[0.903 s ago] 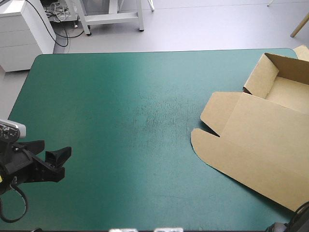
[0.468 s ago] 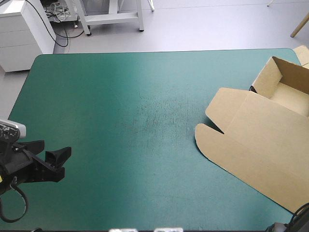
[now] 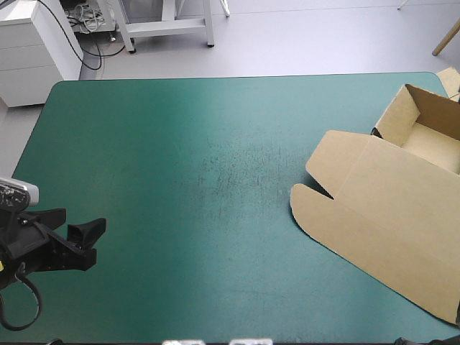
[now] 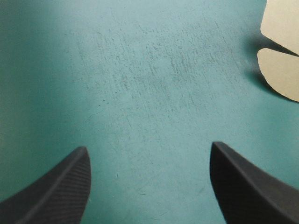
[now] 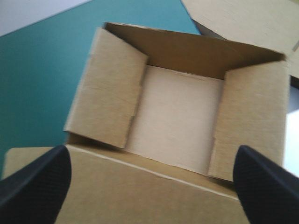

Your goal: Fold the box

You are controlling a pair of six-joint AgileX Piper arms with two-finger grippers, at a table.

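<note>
At the table's [image 3: 215,78] right side the box [image 3: 388,215] sat as an open tray [image 3: 425,126] with the lid [image 3: 374,230] lying flat toward the near edge. The tray end ran out of the high view, so I couldn't judge any overhang past the right edge.

The right gripper [image 5: 152,154] hung above the crease between lid and tray, black fingers [image 5: 37,182] spread wide, holding nothing. The left gripper [image 3: 88,236] was at the near-left corner, also spread and empty, over bare teal-green cover [image 4: 140,84]. It was well apart from the box, and only the lid's rounded flaps [image 4: 280,79] showed ahead of it.

Risks as I read it:
- The side walls [image 5: 107,88] stood up but didn't look locked, and one leaned off upright. A knock from a finger going in would likely drop them flat.
- Nothing braced the box. A one-arm push on the lid or a wall would probably skid the whole sheet across the cover rather than crease it. If it skidded rightward, it could go off the table.
- The left arm had most of the table to cross. If the right arm moved first, there'd be no counter-hold.
- The wide-spread fingers descending astride the crease could catch a wall top and crush it instead of tucking it.
</note>
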